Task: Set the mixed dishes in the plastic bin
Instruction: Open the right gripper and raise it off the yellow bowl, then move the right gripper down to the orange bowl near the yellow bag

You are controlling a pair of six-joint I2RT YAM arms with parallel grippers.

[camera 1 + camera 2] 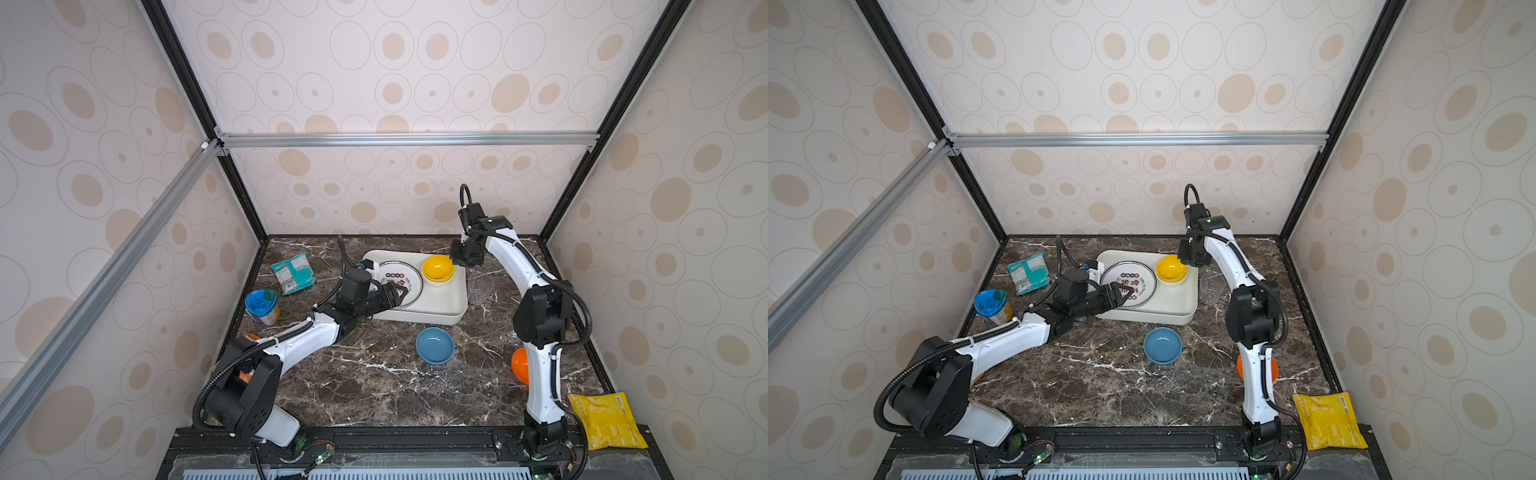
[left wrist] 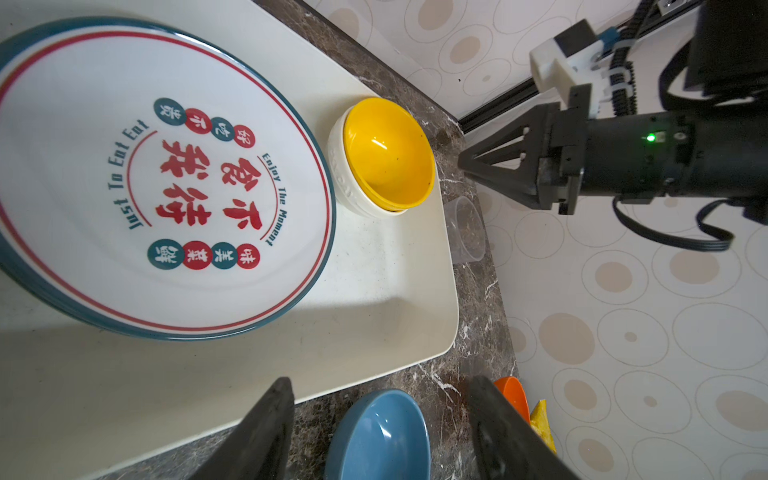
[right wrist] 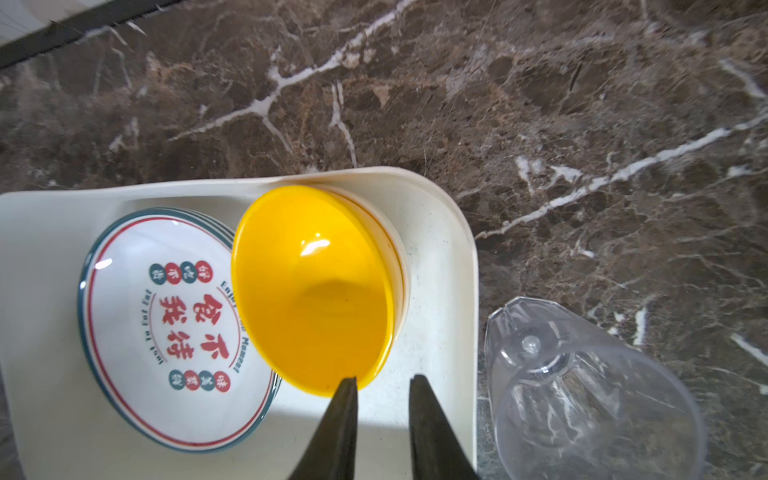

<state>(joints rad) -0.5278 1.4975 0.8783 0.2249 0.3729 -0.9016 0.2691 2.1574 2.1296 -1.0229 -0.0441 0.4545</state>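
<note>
The plastic bin (image 1: 440, 318) (image 2: 374, 316) sits at the back middle of the marble table. It holds a stack of white plates (image 1: 399, 276) (image 3: 166, 324) and a yellow bowl (image 1: 437, 268) (image 3: 311, 286) resting tilted in a cream bowl (image 2: 345, 187). My right gripper (image 3: 384, 378) (image 1: 457, 259) hovers by the yellow bowl's rim, open a little, with nothing between its fingers. My left gripper (image 2: 380, 380) (image 1: 401, 293) stands open and empty over the bin's near left side. A blue bowl (image 1: 435, 345) (image 2: 378, 436) sits in front of the bin. A clear cup (image 1: 480, 287) (image 3: 582, 395) stands upright right of it. An orange bowl (image 1: 520, 365) is half hidden behind the right arm.
A teal snack packet (image 1: 293, 272) and a blue-lidded cup (image 1: 262, 305) lie left of the bin. A yellow packet (image 1: 606, 419) rests at the front right corner. Patterned walls close in the table on three sides.
</note>
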